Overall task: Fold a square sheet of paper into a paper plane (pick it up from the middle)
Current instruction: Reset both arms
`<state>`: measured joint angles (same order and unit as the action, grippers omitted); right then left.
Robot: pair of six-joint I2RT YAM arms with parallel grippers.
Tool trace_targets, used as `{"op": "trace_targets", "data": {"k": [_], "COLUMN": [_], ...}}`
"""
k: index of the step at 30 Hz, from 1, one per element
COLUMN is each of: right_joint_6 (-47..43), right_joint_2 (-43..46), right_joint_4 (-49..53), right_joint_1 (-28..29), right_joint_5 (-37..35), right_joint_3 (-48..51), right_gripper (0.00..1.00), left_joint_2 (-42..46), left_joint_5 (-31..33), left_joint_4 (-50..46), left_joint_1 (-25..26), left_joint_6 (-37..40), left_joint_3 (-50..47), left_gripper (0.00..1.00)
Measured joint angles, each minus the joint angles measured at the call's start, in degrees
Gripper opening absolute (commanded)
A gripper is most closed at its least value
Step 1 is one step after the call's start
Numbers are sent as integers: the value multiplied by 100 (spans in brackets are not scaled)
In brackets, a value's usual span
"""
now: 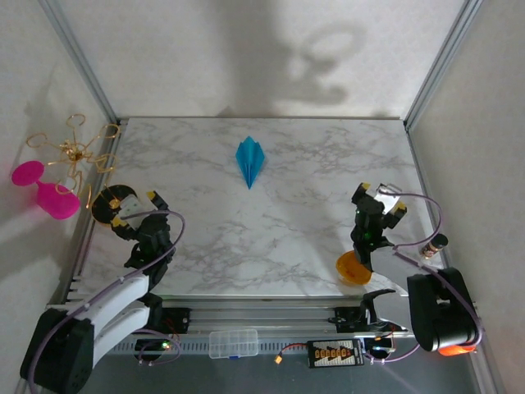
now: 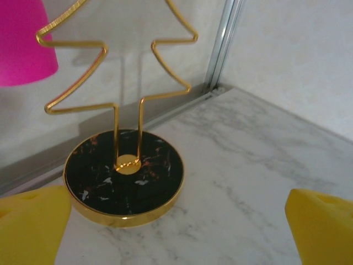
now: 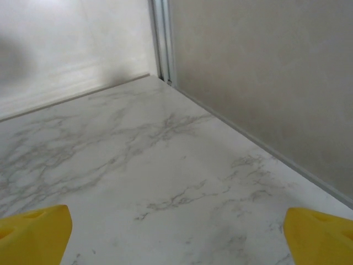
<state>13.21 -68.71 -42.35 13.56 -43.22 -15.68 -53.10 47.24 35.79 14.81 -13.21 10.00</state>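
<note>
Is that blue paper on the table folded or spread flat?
Folded: the paper plane lies as a narrow pointed dart with visible creases.

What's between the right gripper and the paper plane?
Nothing; the top view shows bare marble table from the right gripper to the paper plane.

Left wrist cam, left gripper: both pads clipped by btm edge, 7 & 5 o'clock. Gold wire tree cut off at 12. Pink thing cropped at 10, can't ID. Overhead: orange bowl half hidden under right arm. Paper plane creases too small to read.
</note>
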Motion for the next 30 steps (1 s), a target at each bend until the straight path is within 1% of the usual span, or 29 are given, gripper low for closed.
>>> {"op": "trace_targets", "data": {"k": [3, 5, 8, 13, 16, 19, 22, 30], "right_joint_6": [-402, -697, -1088, -1388, -1412, -1410, -1412, -1384], "right_joint_2": [-258, -481, -859, -1390, -1510, -1657, -1773, -1812], "right_joint_4": [-804, -1318, -2074, -3182, -3536, -3812, -3930, -3611], "right_joint_1": [-133, -234, -337, -601, -737, -822, -852, -1012], "right_joint_5": [575, 1016, 1611, 2474, 2846, 3080, 3202, 3449], "right_joint_3": [372, 520, 608, 654, 660, 656, 601, 452], "right_gripper": [99, 99, 99, 99, 99, 99, 99, 99], "left_joint_2": [-505, -850, -1416, -2168, -2640, -3095, -3314, -3486], "left_joint_5": [-702, -1333, -2299, -3504, -4024, -4330, -4448, -4321], "left_joint_4": [603, 1117, 1961, 3008, 3475, 3827, 4015, 3915], "left_joint_1": [-407, -713, -1036, -1215, -1257, -1257, -1257, -1209], "left_joint_6": [254, 398, 575, 743, 815, 881, 896, 898], "left_joint_3": [-162, -203, -256, -262, -260, -260, -254, 229], "left_gripper": [99, 99, 99, 99, 99, 99, 99, 99]}}
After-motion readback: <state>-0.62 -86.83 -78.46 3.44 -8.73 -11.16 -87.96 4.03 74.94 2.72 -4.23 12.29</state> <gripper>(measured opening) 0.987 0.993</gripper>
